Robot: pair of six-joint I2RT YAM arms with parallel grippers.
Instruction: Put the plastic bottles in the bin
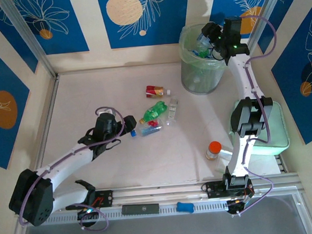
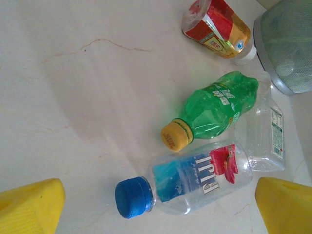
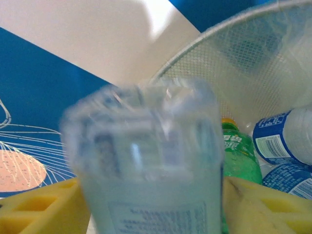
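Clear blurred plastic bottle (image 3: 146,161) sits between the jaws of my right gripper (image 1: 209,38) over the lined grey-green round bin (image 1: 193,80); gripped or loose, I cannot tell. My left gripper (image 2: 156,209) gapes wide, empty, above a blue-capped clear bottle (image 2: 195,180) lying on the table.

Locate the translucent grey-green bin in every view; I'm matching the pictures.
Top external: translucent grey-green round bin, upper right.
Left wrist: its wall, top-right corner.
Right wrist: its inner wall, upper right.
Landmark: red-and-gold plastic bottle beside it, top and left-wrist views.

A robot test cell: pale table (image 1: 86,100) boxed by blue floral panels (image 1: 55,22), aluminium rails (image 1: 166,190).
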